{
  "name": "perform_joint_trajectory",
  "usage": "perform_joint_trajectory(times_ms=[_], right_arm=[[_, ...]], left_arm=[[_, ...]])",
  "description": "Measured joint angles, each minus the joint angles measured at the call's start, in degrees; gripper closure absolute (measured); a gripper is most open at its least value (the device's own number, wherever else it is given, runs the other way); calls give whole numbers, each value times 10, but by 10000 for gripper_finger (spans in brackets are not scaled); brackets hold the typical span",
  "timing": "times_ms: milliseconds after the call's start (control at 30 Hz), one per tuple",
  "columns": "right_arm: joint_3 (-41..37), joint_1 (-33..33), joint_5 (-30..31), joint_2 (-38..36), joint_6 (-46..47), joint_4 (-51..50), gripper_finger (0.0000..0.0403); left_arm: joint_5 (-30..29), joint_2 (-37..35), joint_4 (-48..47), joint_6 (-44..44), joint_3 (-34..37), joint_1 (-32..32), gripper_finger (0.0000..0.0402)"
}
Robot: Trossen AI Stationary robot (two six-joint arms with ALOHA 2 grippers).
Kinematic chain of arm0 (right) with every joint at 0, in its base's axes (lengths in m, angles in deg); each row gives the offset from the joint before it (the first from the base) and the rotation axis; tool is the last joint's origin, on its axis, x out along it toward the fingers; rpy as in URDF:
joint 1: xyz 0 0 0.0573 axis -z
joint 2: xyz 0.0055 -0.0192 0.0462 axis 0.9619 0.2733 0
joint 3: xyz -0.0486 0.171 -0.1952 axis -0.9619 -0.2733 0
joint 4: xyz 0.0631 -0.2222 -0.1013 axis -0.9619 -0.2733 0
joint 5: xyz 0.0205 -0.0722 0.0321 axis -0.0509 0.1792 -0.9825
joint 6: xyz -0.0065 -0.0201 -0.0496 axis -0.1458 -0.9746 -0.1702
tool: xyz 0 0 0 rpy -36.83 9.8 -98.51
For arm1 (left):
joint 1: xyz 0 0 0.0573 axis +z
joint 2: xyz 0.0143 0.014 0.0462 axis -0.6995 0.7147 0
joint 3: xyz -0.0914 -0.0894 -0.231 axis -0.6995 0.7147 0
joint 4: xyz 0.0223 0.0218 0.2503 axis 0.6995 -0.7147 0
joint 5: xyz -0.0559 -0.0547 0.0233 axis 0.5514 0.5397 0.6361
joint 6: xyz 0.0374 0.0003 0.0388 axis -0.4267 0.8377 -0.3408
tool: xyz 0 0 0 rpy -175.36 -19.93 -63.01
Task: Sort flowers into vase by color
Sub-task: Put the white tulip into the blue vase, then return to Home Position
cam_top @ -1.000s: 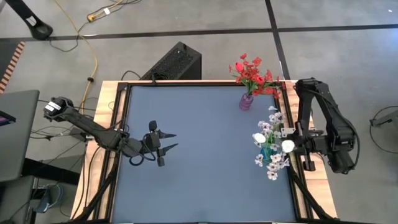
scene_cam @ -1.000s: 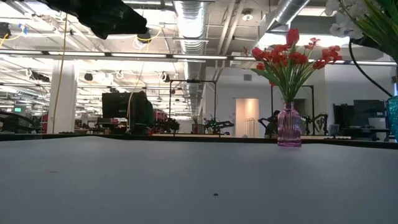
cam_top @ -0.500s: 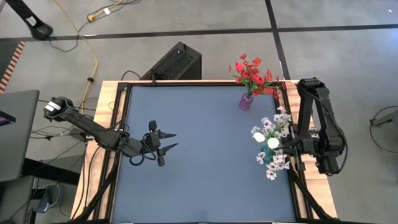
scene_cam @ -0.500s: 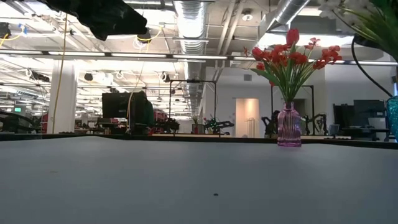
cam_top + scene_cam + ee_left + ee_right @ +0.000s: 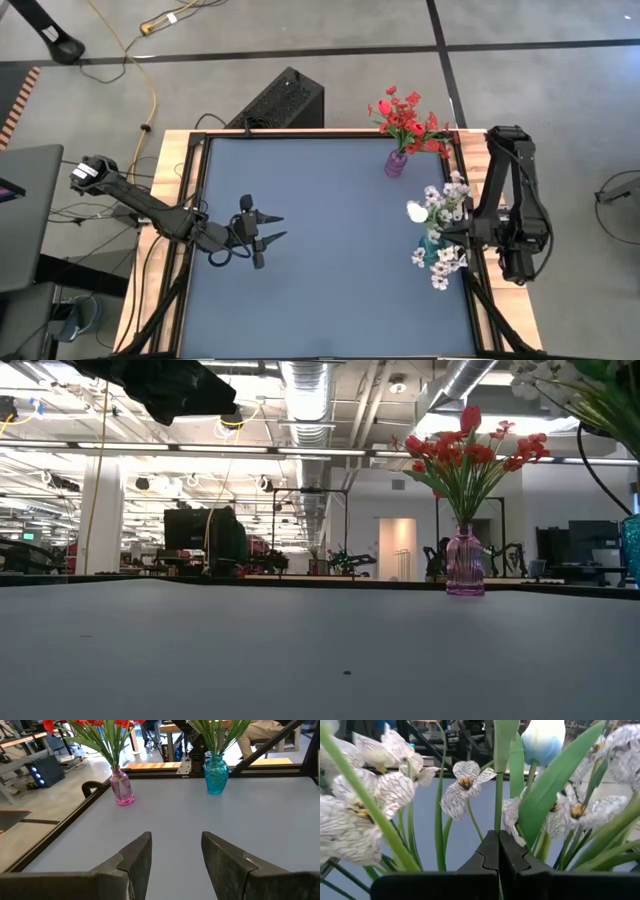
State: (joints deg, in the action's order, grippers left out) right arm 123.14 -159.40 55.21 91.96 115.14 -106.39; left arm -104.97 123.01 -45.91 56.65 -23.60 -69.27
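Here the right tool sits among the white flowers at the right side of the surface, its two fingers pressed together around a thin green stem. That stem runs up to a white tulip, which shows in the high view as the pale bud on the bunch's inner side. The grip is low on the stem, probably so the bloom stays free of the fingers while the stem end is guided down into the narrow mouth of the teal vase. Whether the stem end is already seated in the vase cannot be told, since leaves and small veined white blossoms hide it. The teal vase stands near the right edge of the surface and holds only white blooms and green leaves. The pink vase stands well apart from it, near the far right corner, and holds the red flowers, tulips and smaller sprays fanned out above its neck. No loose flowers show on the surface in any view, so the sorting looks nearly finished, with this white tulip likely the last piece. The left tool hovers over the left part of the surface, its fingers spread apart and holding nothing, pointing across toward the two vases, apparently waiting.
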Motion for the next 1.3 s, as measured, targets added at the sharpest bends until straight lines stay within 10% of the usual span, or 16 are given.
perform_joint_trajectory(times_ms=[633,1300], right_arm=[[12,-2,-60,-2,0,15,336],[212,-1,-190,-2,-15,-57,294]], left_arm=[[0,0,0,-5,0,0,239],[-1,0,0,-13,0,0,239]])
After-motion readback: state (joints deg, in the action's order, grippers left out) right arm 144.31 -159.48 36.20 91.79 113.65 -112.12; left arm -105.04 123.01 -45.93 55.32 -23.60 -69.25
